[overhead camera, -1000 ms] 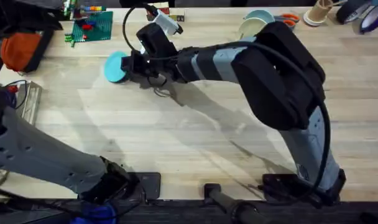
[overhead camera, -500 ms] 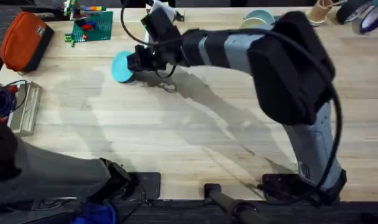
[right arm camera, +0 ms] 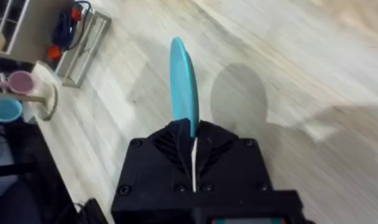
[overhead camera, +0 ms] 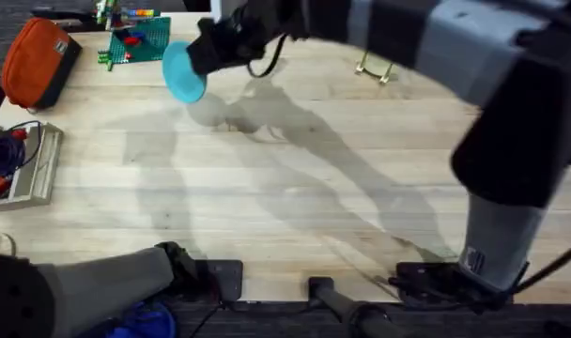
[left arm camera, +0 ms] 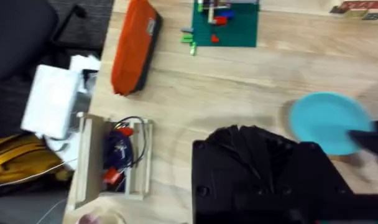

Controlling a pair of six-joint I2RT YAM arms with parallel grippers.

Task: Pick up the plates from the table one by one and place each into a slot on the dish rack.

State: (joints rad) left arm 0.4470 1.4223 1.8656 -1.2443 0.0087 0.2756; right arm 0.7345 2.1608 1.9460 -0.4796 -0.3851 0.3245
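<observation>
Above pale wooden planks, right gripper (right arm camera: 192, 146) pinches a thin turquoise plate (right arm camera: 181, 81) edge-on, round and plain.

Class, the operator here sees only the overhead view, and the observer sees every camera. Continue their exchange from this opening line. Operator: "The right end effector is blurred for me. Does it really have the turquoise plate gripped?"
Observer: Yes. In the right wrist view, the right end effector is shut on the turquoise plate. It pinches the plate by the rim, and the plate is seen edge-on.
Operator: What lies past the table edge by the wooden rack?
Observer: The left wrist view shows a white box just beyond the table, next to the wooden rack.
</observation>
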